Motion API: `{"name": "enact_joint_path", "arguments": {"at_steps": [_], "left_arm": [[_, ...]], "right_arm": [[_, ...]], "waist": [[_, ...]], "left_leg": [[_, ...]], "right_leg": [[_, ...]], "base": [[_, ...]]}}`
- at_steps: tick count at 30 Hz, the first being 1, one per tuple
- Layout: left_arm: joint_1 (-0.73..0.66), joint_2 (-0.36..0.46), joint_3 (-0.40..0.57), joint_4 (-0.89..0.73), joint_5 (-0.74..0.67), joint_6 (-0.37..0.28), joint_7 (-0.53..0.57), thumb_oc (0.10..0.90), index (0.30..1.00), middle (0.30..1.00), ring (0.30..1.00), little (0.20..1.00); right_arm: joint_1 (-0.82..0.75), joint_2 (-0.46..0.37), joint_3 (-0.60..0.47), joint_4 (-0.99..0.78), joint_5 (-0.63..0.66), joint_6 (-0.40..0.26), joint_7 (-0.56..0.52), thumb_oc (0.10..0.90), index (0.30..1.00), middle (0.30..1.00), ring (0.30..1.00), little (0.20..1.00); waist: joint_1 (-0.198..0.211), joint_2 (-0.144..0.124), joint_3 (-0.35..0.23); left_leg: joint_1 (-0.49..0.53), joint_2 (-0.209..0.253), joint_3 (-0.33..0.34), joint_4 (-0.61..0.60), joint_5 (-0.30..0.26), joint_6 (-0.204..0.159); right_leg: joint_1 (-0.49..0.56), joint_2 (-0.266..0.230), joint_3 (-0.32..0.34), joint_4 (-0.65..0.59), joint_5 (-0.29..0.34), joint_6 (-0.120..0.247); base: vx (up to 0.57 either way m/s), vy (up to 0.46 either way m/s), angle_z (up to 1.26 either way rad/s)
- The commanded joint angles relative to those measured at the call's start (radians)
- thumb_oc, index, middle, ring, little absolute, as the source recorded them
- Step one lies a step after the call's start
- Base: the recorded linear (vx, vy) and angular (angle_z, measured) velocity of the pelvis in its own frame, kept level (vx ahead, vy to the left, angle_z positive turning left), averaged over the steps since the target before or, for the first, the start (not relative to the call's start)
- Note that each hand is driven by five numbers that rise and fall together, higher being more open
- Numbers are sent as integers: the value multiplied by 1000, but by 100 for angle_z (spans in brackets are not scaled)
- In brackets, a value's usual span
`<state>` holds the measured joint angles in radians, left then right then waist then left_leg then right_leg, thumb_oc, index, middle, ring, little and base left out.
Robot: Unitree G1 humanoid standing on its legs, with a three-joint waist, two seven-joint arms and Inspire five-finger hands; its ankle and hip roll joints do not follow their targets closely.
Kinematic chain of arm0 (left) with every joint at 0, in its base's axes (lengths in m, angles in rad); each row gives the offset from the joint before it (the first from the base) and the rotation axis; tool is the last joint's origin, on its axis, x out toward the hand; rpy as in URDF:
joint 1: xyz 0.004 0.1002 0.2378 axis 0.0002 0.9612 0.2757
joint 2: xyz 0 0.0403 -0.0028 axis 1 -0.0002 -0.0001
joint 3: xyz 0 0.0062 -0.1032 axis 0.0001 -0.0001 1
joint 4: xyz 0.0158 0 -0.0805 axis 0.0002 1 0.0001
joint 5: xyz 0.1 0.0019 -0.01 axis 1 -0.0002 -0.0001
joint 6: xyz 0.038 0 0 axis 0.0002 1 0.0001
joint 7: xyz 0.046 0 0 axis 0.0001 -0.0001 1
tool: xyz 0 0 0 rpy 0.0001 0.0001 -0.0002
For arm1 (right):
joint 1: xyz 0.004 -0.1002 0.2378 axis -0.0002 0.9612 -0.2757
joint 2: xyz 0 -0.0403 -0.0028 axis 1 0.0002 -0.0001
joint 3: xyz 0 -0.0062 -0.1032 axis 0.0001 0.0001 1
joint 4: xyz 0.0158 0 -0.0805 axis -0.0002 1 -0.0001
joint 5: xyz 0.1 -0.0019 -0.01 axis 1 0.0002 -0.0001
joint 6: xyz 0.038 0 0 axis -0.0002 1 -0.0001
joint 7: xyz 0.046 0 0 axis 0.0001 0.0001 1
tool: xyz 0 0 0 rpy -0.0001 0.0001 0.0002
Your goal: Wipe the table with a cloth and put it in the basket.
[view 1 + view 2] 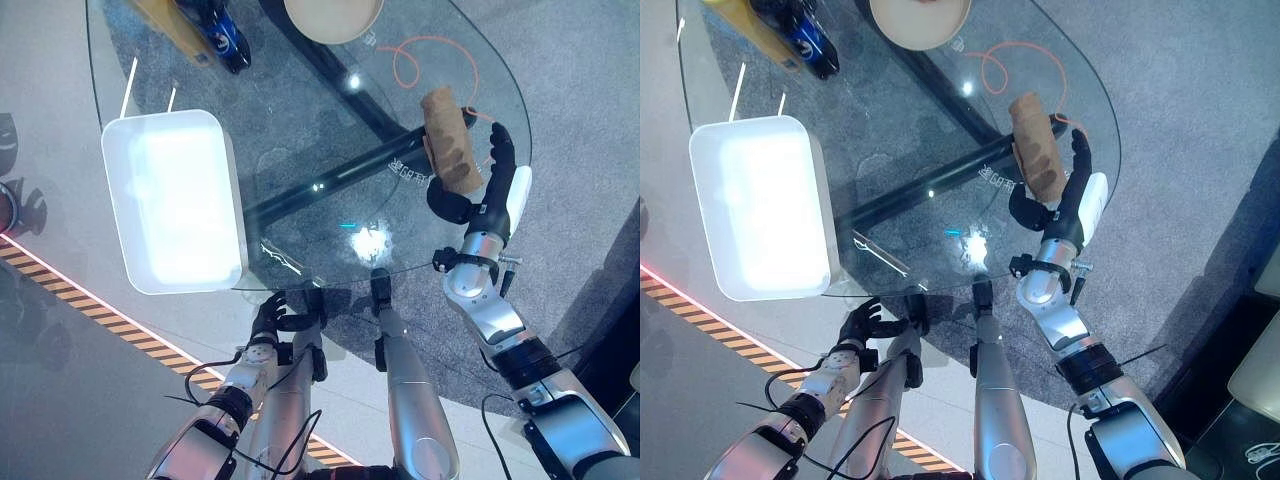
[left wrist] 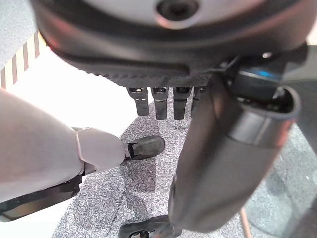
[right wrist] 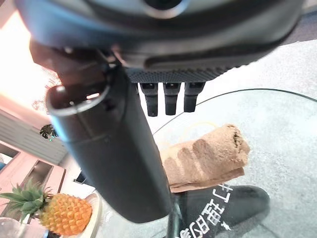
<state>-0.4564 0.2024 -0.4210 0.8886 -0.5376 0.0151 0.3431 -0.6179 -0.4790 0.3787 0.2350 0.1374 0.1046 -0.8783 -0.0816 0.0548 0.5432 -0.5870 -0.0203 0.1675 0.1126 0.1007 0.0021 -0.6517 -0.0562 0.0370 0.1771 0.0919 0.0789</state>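
Note:
A folded brown cloth (image 1: 450, 140) lies on the right side of the round glass table (image 1: 330, 130), near its edge. My right hand (image 1: 487, 205) hovers at the cloth's near end, open. Its thumb is by the cloth's near end and its straight fingers (image 1: 502, 150) point along the cloth's right side. In the right wrist view the cloth (image 3: 205, 158) lies flat on the glass past the fingers (image 3: 171, 96), which are not closed on it. The white rectangular basket (image 1: 160, 118) stands on the table's left side. My left hand (image 1: 270, 315) hangs open below the table's near edge.
A round wooden bowl (image 1: 333, 18), a blue object (image 1: 225, 35) and a yellow object (image 1: 170, 25) sit at the far side. An orange cord loop (image 1: 410, 60) shows beyond the cloth. Striped tape (image 1: 100, 310) runs across the floor on the left. A pineapple (image 3: 64, 213) shows in the right wrist view.

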Motion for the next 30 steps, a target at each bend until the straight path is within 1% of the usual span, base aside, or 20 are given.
{"name": "enact_joint_path", "arguments": {"at_steps": [1, 5, 6, 7, 10, 11, 12, 13, 15, 16, 19, 25, 30], "left_arm": [[40, -17, 11, 5, -29, -3, 43, 800, 900, 900, 900, 900], [22, -15, 14, 8, -42, 3, 46, 800, 900, 900, 900, 900], [8, -15, 16, 14, -43, 7, 45, 800, 900, 900, 900, 900], [12, -16, 6, 16, -44, -1, 46, 800, 900, 900, 900, 900], [77, -13, -29, 26, -26, -85, 22, 800, 900, 900, 900, 900], [118, -9, -46, 19, -11, -120, 11, 800, 900, 900, 900, 900], [118, -9, -46, 19, -11, -120, 11, 800, 900, 900, 900, 900], [145, -2, -59, 1, -2, -134, 6, 800, 900, 900, 900, 900], [167, 7, -68, -20, 6, -140, 0, 800, 900, 900, 900, 900], [187, 19, -77, -49, 5, -141, -4, 800, 900, 900, 900, 900], [201, 33, -85, -78, 1, -139, -9, 800, 900, 900, 900, 900], [212, 65, -108, -140, -27, -119, -6, 800, 900, 900, 900, 900], [215, 75, -114, -153, -36, -117, -13, 800, 900, 900, 900, 900]], "right_arm": [[-16, -56, -3, -120, -34, -12, -78, 800, 900, 900, 900, 900], [-36, -49, 1, -85, -20, 10, -127, 800, 900, 900, 900, 900], [-54, -48, 0, -66, -4, 18, -151, 800, 900, 900, 900, 900], [-62, -51, 4, -52, 6, 12, -171, 800, 900, 900, 900, 900], [-79, -79, -5, -20, 39, -13, -200, 800, 900, 900, 900, 900], [-99, -95, -23, 5, 55, -18, -194, 800, 900, 900, 900, 900], [-99, -95, -23, 5, 55, -18, -194, 800, 900, 900, 900, 900], [-121, -107, -34, 27, 69, -20, -182, 800, 900, 900, 900, 900], [-153, -120, -45, 50, 70, -1, -178, 800, 900, 900, 900, 900], [-198, -145, -46, 81, 101, 19, -184, 800, 900, 900, 900, 900], [-252, -167, -45, 118, 132, 37, -200, 800, 900, 900, 900, 900], [-359, -212, -35, 196, 178, 44, -213, 800, 900, 900, 900, 900], [-404, -225, -30, 236, 235, 57, -223, 800, 900, 900, 900, 900]], "waist": [[-7, -11, -23], [-5, -7, -23], [-3, -5, -23], [1, -2, -23], [21, 6, -23], [35, 13, -23], [35, 13, -23], [47, 19, -23], [58, 26, -23], [70, 36, -23], [81, 46, -23], [100, 67, -23], [105, 73, -23]], "left_leg": [[-96, -56, -71, 157, -109, -6], [-138, -56, -75, 182, -113, -6], [-164, -56, -78, 191, -109, -6], [-174, -58, -84, 199, -113, -5], [-204, -64, -102, 214, -114, -9], [-216, -67, -110, 219, -116, -11], [-216, -67, -111, 219, -116, -11], [-225, -70, -116, 223, -116, -11], [-236, -72, -121, 231, -118, -11], [-249, -74, -123, 239, -120, -8], [-268, -74, -126, 254, -123, -5], [-305, -77, -134, 273, -123, -1], [-326, -77, -137, 287, -123, -3]], "right_leg": [[-61, 38, -16, 91, -76, -8], [-103, 37, -18, 112, -76, -5], [-130, 35, -18, 120, -71, -4], [-141, 35, -21, 129, -75, -5], [-167, 25, -34, 136, -72, 0], [-178, 19, -41, 139, -70, 2], [-178, 19, -42, 139, -70, 2], [-186, 15, -48, 141, -67, 3], [-198, 13, -53, 147, -67, 2], [-211, 10, -60, 154, -67, 0], [-231, 7, -66, 168, -70, -1], [-273, 7, -73, 195, -75, -3], [-294, 9, -72, 209, -77, -4]], "base": [[45, 16, 7], [39, 15, 5], [40, 3, 3], [30, -11, 4], [9, -49, 4], [12, -47, 5], [13, -51, 6], [9, -30, 8], [17, -22, 11], [18, 0, 16], [18, 9, 13], [12, 9, 4], [3, 1, 1]]}}
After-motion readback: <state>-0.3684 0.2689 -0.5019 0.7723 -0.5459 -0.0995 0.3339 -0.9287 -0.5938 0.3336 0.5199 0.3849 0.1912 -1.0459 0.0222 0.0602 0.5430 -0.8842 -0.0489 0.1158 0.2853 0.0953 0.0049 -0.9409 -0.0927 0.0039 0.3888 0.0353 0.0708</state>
